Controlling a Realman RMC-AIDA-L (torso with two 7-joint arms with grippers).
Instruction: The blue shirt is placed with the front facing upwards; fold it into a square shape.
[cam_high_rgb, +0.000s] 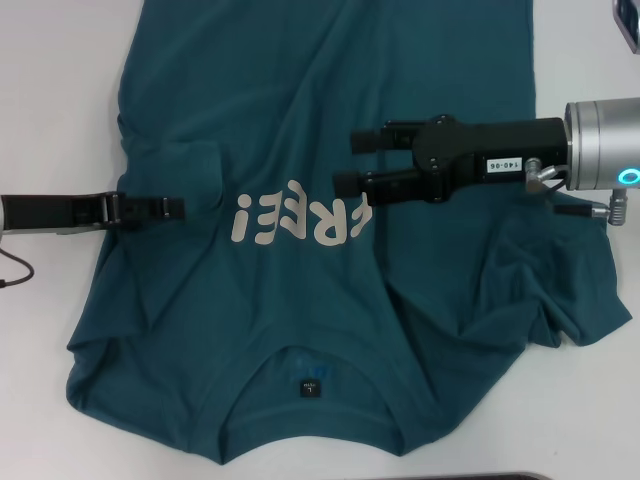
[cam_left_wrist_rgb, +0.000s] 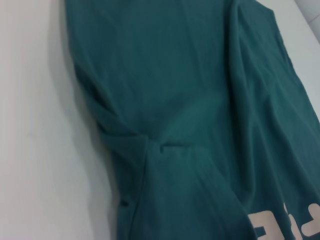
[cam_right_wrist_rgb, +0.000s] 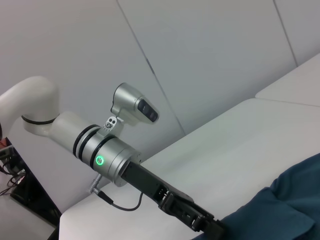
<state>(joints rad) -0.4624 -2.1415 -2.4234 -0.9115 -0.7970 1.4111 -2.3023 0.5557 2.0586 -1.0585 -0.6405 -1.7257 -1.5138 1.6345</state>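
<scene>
Two claws over blue shirt (cam_high_rgb: 300, 150), white table (cam_high_rgb: 50, 100), right claw (cam_high_rgb: 350, 160) gaping empty, left claw (cam_high_rgb: 175, 208) unclear.

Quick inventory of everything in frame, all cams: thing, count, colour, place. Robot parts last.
blue shirt: 1, dark teal-blue, spread front-up over most of the table, collar nearest the robot; right sleeve bunched.
lettering: 1, pale, across the chest between the grippers.
collar tag: 1, dark, inside the neck.
table: 1, white, under the shirt.
dark object: 1, far right corner, cut off, cannot identify.
left gripper: 1, black, at the shirt's left side near the folded sleeve, fingers apart.
right gripper: 1, black with silver wrist, over the chest's right side, fingers apart.
</scene>
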